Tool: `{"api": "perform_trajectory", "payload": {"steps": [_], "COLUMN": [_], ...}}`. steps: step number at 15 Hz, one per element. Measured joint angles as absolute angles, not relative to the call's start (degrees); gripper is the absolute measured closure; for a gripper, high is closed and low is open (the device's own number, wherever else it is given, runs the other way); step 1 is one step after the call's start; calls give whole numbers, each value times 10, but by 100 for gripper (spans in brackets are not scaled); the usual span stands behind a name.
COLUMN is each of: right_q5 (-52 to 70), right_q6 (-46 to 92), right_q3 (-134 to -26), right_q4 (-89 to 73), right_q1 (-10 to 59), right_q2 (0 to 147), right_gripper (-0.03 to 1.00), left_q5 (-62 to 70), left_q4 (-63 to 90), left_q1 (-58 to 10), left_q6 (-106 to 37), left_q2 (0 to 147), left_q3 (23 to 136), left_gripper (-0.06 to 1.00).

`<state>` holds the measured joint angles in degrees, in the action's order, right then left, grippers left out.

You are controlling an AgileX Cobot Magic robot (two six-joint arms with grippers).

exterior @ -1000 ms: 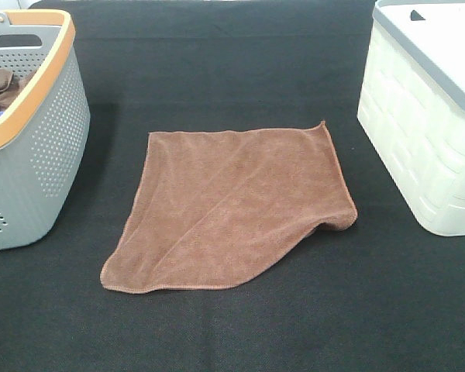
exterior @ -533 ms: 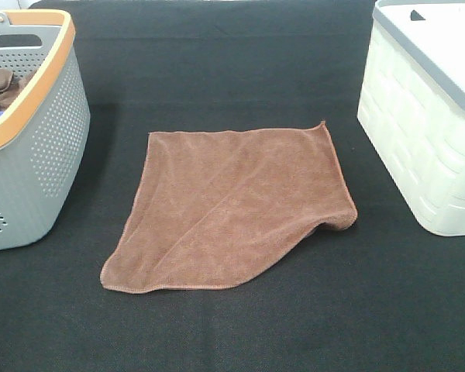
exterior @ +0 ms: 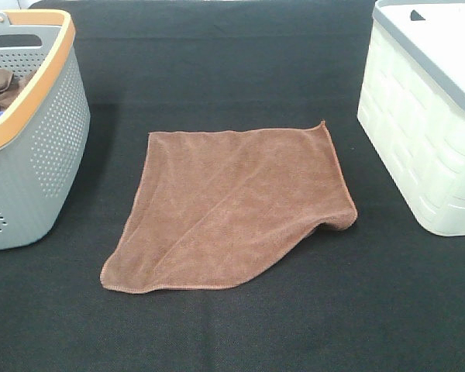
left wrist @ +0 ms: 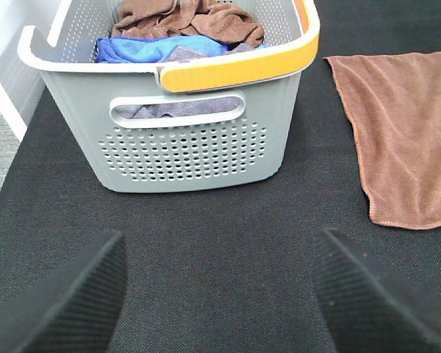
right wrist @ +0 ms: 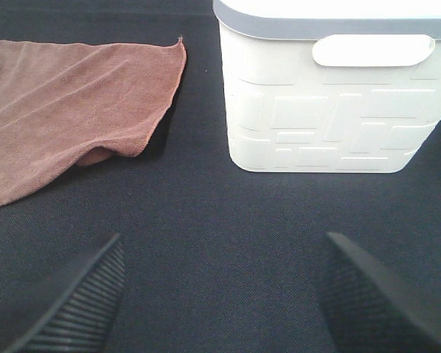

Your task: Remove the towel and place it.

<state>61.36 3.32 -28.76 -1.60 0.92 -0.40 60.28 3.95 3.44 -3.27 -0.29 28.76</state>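
The towel [exterior: 229, 209] lies spread on the black desk [exterior: 232, 325], right in the middle, between the grey basket [exterior: 31, 155] on my left and the white bin [exterior: 426, 124] on my right. It touches neither of them. It is mostly flat, with one corner on the white bin's side folded under a little, making a small raised lip there. The stitched edge shows except where the towel is folded under.

My left fingers [left wrist: 59, 301] are spread wide apart over bare desk, nothing between them, pointed at the grey basket's perforated end wall. Inside that basket I see a darker brown cloth [left wrist: 191, 18] heaped over a blue cloth [left wrist: 154, 50], with something grey under them. An orange rim [left wrist: 235, 70] runs along the basket's top edge.

My right fingers [right wrist: 73, 309] are wide apart too, empty, hovering over bare desk in front of the white bin, whose handle slot faces me. The towel's lifted corner sits off to one side, just beside the bin.
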Motion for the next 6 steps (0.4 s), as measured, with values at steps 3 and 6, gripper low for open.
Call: {"api": "perform_trajectory", "payload": {"steps": [3,6], "right_q5": [614,614], "right_q6": [33,33], "right_q3": [-288,-288], "right_q4": [-16,-16], "right_q1": [9,9], "right_q2": [-4,-4], "right_gripper": [27,27], "left_q5": [603,603], "left_q4": [40,40], "left_q1": [34,34], "left_q6": [-33,-33], "left_q2": [-3,-3], "left_q3": [288,288], "left_gripper": [26,26]}}
